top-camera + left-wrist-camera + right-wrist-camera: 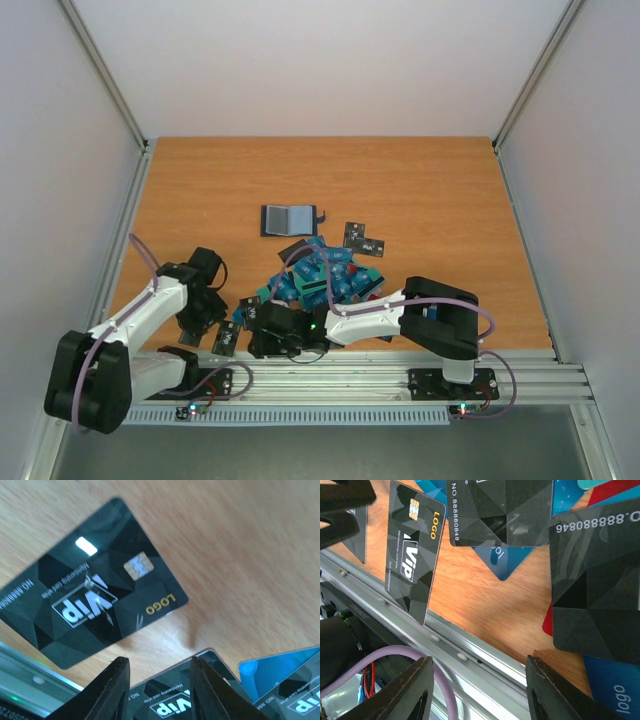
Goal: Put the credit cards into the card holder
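The card holder [288,219] lies open on the wooden table, its grey-blue inside facing up, far from both grippers. The credit cards [322,278] sit in a loose blue, teal, black and red pile in front of it. My left gripper [159,667] hangs low with its jaws apart, straddling the corner of a black VIP card [175,700] that lies flat. Another black VIP card [95,585] lies just ahead of it. My right gripper [477,667] is open and empty above the table's near edge, beside a big black card [595,590].
An aluminium rail [470,650] runs along the near table edge under the right jaws, with a purple cable [442,680] close by. Two black cards [362,240] lie apart right of the holder. The two grippers [212,325] [258,342] are near each other.
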